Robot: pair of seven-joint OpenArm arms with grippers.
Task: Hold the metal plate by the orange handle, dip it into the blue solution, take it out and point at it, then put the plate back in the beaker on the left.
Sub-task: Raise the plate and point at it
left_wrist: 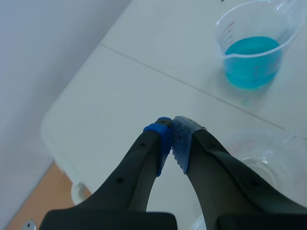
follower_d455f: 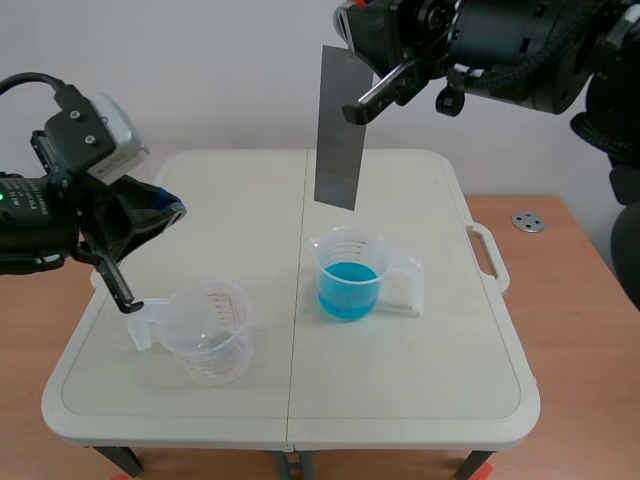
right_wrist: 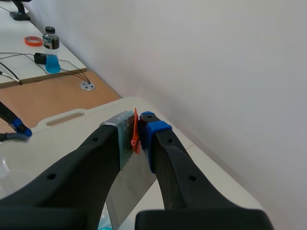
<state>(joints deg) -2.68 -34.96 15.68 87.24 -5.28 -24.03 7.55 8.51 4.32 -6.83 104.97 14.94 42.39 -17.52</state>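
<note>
right gripper [right_wrist: 137,125] clenched on the orange handle [right_wrist: 135,136], metal plate [follower_d455f: 337,130] hanging upright above the blue-solution beaker [follower_d455f: 348,278], left gripper [left_wrist: 171,129] closed on nothing, just beside the empty beaker [follower_d455f: 208,340] handle

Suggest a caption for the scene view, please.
Right jaws hold metal plate above blue-solution beaker; left jaws shut near empty beaker.

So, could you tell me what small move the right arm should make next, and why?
Probably hold the metal plate still above the blue solution while the left arm comes over to point at it: the right tool is shut on its orange handle, and the plate hangs above the solution, its lower edge clear of the liquid.
</note>
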